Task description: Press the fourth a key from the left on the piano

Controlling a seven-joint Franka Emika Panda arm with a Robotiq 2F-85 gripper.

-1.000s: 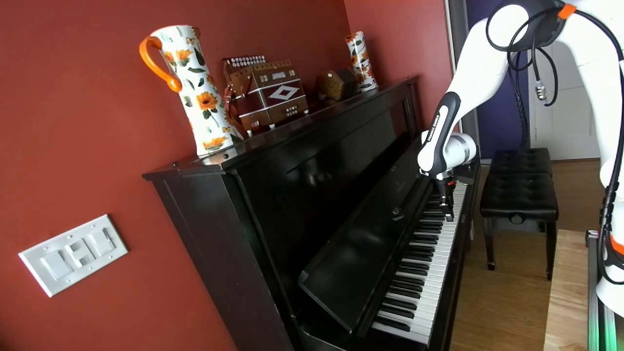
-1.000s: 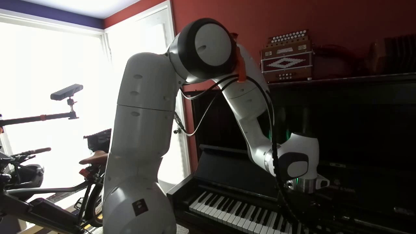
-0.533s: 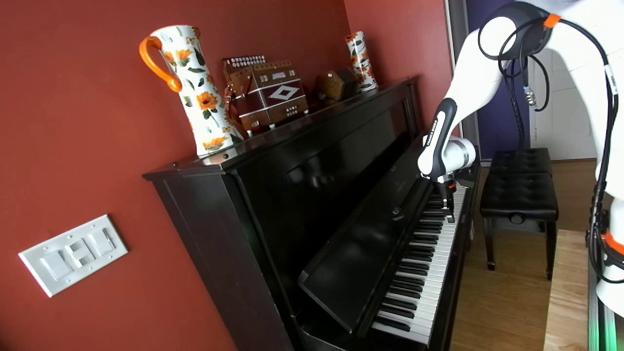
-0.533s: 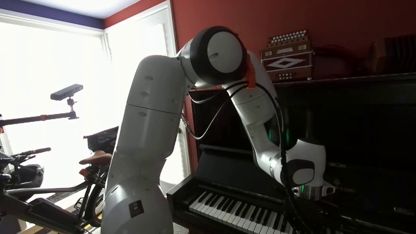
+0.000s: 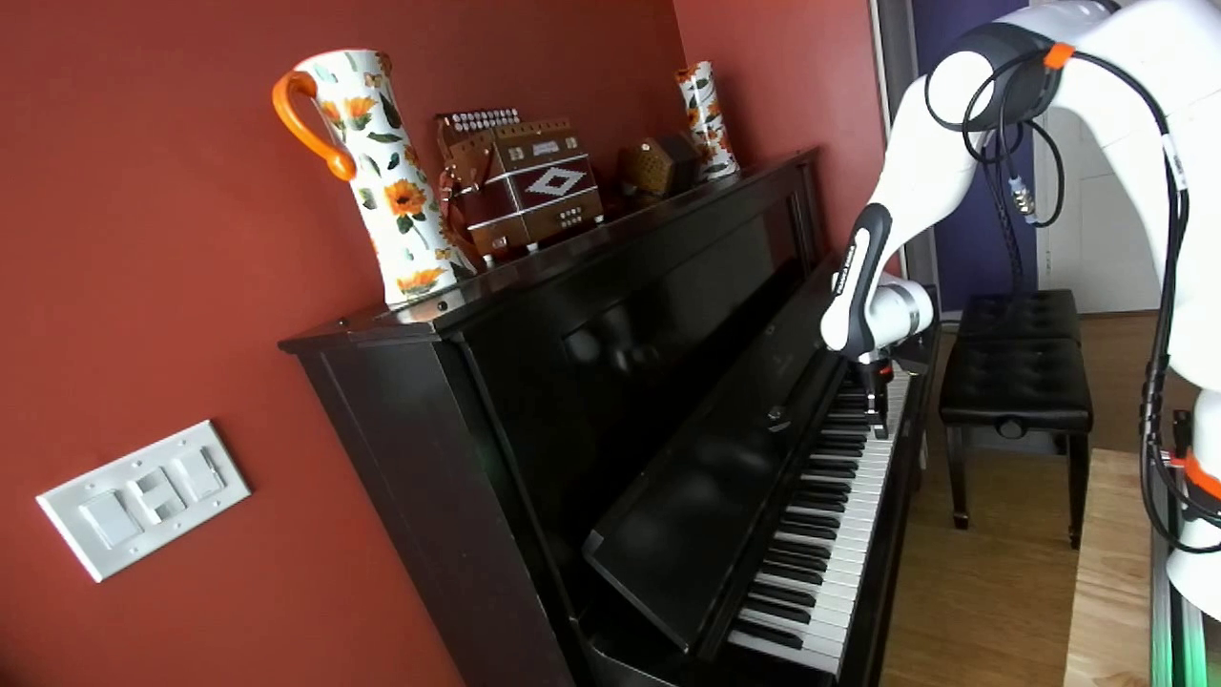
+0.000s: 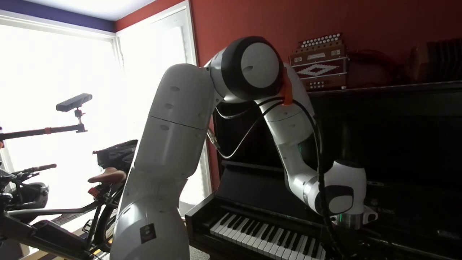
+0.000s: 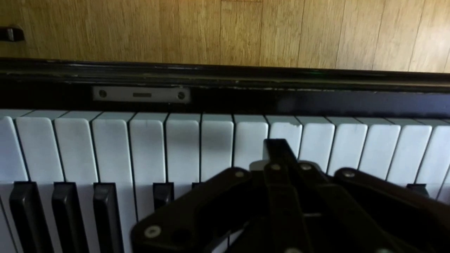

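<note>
Gripper (image 7: pixel 286 158) at its narrowest, black fingers (image 7: pixel 277 149) pressed together into one slim, square-cornered tip, pointing down at the keyboard (image 5: pixel 839 549) of the upright piano (image 5: pixel 630 401). Overlapping, in the wrist view, the left edge of a white key (image 7: pixel 288 135) with a small chip in its front rim. Cannot tell whether touching that key or hanging just above. Dark linkages to either side, dotted with bright round screw heads (image 7: pixel 153 231). Too dark to make out in an exterior view, beneath the metallic wrist flange (image 6: pixel 350 220).

Smooth black-brown wood in broad flat panels, glossy enough for blurred reflections. White keys (image 7: pixel 112 147) flat and satiny, with rounded front corners; black keys (image 7: pixel 108 214) narrow, raised and bevelled. Pale oblong plate (image 7: pixel 141 95) with two screws and a slot, set into the scuffed dark rail (image 7: pixel 239 100) along the key fronts.

Piano below the gripper, with keys to both sides of the fingers. On its top, in both exterior views, a brown button accordion (image 5: pixel 534 181) with a white diamond; near it, in an exterior view, a glossy white pitcher (image 5: pixel 389 172) with orange flowers and a looped orange handle. To the right in that view, a tufted black bench (image 5: pixel 1016 382) on a planked wooden floor (image 5: pixel 973 601).
</note>
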